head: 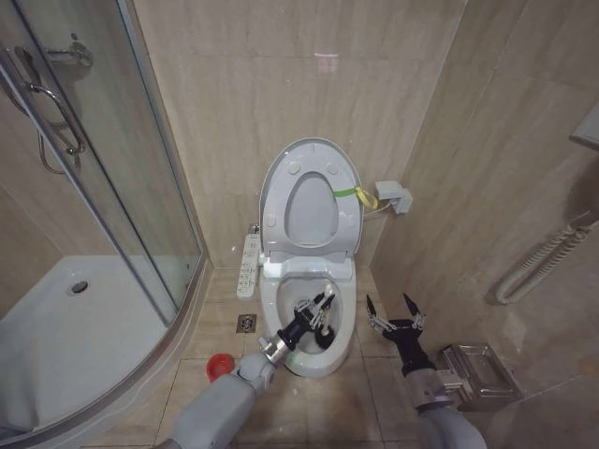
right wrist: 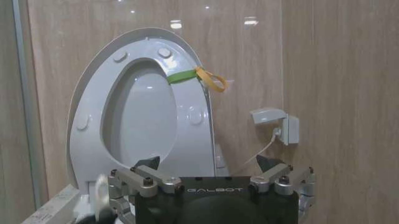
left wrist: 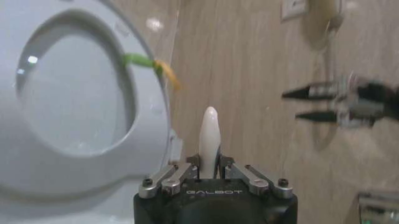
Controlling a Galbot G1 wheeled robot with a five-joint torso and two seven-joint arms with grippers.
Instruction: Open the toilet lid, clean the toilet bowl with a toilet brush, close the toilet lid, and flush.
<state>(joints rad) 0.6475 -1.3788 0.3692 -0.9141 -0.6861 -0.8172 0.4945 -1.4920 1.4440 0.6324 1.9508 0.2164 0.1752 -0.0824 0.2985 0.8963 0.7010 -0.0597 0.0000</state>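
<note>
Tiled bathroom: our left gripper [head: 321,309] clenched on toilet brush [left wrist: 209,140], head down inside toilet bowl [head: 278,295]; right gripper [head: 394,312] spread, idle beside.

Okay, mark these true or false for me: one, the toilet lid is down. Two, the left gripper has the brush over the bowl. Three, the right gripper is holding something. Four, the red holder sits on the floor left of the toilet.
1. False: the toilet lid stands raised against the wall.
2. True: the left gripper is shut on the toilet brush over the toilet bowl.
3. False: the right gripper is open and empty.
4. True: the red holder sits there.
</note>
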